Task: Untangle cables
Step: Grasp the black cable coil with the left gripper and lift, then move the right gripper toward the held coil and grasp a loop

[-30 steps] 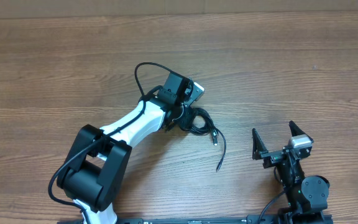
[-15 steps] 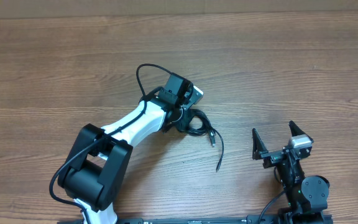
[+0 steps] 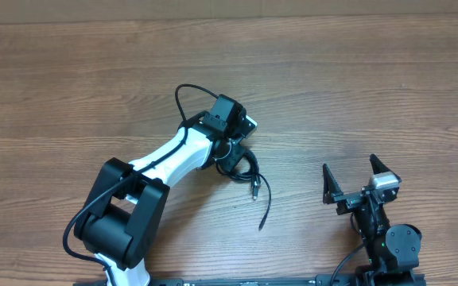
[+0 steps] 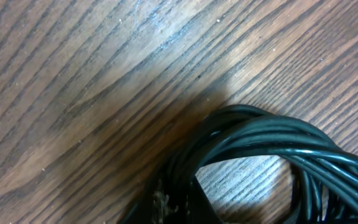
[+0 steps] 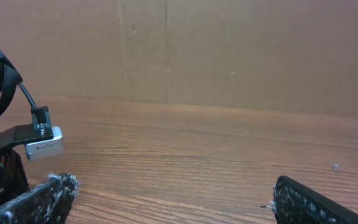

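Covering the coiled cables (image 3: 250, 168), my left gripper (image 3: 231, 153) hides its jaws; one tail points toward my base; right gripper (image 3: 350, 171) gapes

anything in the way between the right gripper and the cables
Nothing visible. Only bare table lies between the right gripper and the cables; the left gripper sits over their coil.
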Robot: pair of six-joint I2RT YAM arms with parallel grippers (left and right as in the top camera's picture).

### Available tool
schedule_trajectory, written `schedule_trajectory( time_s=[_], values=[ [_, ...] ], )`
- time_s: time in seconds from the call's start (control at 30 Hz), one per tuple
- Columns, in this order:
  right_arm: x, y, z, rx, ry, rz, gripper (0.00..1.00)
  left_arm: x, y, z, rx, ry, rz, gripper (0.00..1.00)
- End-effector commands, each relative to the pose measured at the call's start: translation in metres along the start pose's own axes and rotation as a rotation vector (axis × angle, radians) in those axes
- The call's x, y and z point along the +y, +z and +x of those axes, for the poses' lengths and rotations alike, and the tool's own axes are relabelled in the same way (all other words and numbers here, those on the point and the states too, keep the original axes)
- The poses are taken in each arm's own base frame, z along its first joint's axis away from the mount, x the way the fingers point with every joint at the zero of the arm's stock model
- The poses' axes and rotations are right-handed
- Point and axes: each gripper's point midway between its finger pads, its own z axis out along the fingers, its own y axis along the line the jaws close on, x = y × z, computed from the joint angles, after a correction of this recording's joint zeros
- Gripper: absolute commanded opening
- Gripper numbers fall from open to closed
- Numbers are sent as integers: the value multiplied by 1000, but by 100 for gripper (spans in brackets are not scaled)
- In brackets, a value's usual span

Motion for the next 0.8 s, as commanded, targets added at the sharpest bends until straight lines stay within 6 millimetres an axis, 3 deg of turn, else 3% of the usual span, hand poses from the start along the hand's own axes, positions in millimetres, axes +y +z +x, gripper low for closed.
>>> schedule_trajectory(
  time_s=[0.0,0.2,0.33,0.5,0.63,0.77],
  values=[
    [-1,0,2,-2,-5,5,100,0,-11,-10,-11,-10,-7,4],
    [-1,0,2,-3,-5,5,100,1,-68,-53,-132,3,-23,4],
    [2,0,2,-3,3,-9,100,-10,-98,-68,-208,18,22,4],
    [26,-2,-11,-47,77,-150,100,-23,-106,-63,-201,22,87,4],
    [27,-2,-3,3,275,-159,100,-27,-103,-52,-156,17,103,4],
    [29,-3,-2,44,324,-163,100,-28,-103,-51,-154,40,103,4]
  ],
)
